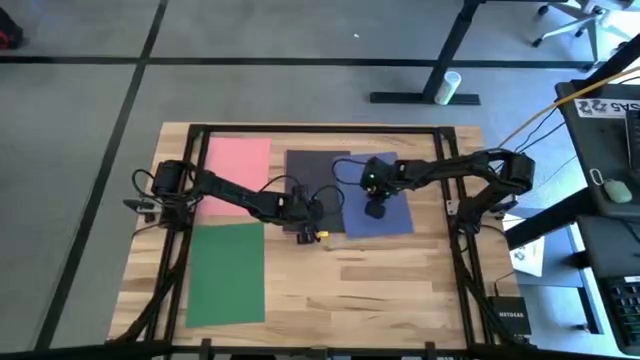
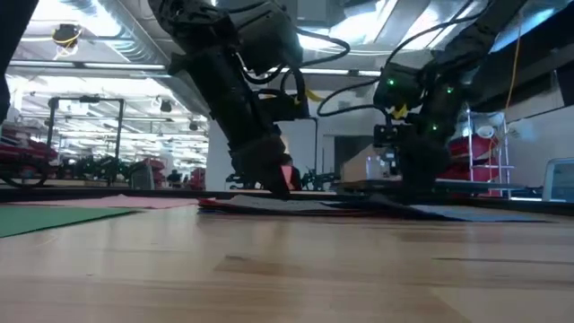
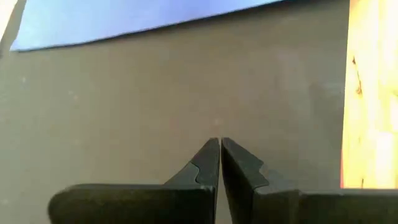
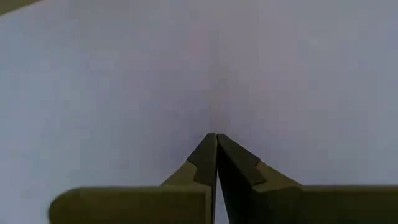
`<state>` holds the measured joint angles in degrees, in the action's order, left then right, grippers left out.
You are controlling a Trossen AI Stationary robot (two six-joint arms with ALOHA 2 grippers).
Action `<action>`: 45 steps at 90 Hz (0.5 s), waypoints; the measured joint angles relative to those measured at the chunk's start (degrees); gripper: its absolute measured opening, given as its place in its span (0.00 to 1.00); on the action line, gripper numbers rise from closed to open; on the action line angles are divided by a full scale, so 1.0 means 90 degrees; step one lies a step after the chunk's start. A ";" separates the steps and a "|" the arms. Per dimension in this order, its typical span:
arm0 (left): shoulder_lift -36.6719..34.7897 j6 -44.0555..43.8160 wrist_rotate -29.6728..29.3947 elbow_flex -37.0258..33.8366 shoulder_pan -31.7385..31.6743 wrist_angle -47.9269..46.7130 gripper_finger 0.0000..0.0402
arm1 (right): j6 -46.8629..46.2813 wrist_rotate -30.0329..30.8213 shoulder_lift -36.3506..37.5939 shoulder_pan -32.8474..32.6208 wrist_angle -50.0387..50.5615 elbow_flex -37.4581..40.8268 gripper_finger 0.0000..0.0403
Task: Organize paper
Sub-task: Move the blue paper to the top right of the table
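Little of the sorting appears done: the pink sheet (image 1: 238, 160) and the green sheet (image 1: 226, 272) are laid apart on the left of the counter (image 1: 400, 290), while the dark grey sheet (image 1: 312, 180) and the navy sheet (image 1: 385, 212) are overlapped at its middle. The left claw (image 3: 219, 144) is pressed together, tip down on the dark grey sheet. The right claw (image 4: 216, 138) is likewise closed, tip on the navy sheet. Gathering into one pile is judged still outstanding.

A white cup (image 1: 452, 85) lies on the grey floor (image 1: 90, 100).
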<state>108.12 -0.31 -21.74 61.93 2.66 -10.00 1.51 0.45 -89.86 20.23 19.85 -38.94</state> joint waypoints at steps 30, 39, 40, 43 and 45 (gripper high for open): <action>0.0000 -0.0145 0.0002 -0.0170 0.0000 0.0023 0.00 | -0.0028 0.0480 0.0383 0.0105 0.0959 0.0036 0.00; 0.0000 -0.0161 0.0000 -0.0170 0.0002 0.0060 0.00 | -0.0054 0.0526 0.0491 0.0272 0.1241 0.0044 0.00; 0.0000 -0.0161 0.0000 -0.0170 0.0002 0.0063 0.00 | -0.0055 0.0537 0.0497 0.0293 0.1272 0.0047 0.00; 0.0000 -0.0161 0.0000 -0.0170 0.0002 0.0062 0.00 | -0.0060 0.0571 0.0518 0.0369 0.1330 0.0051 0.00; 0.0000 -0.0161 0.0000 -0.0170 0.0002 0.0051 0.00 | -0.0057 0.0573 0.0536 0.0419 0.1336 0.0057 0.00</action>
<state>108.12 -1.76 -21.74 60.40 2.68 -9.54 1.00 5.61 -85.04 24.00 31.88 -38.43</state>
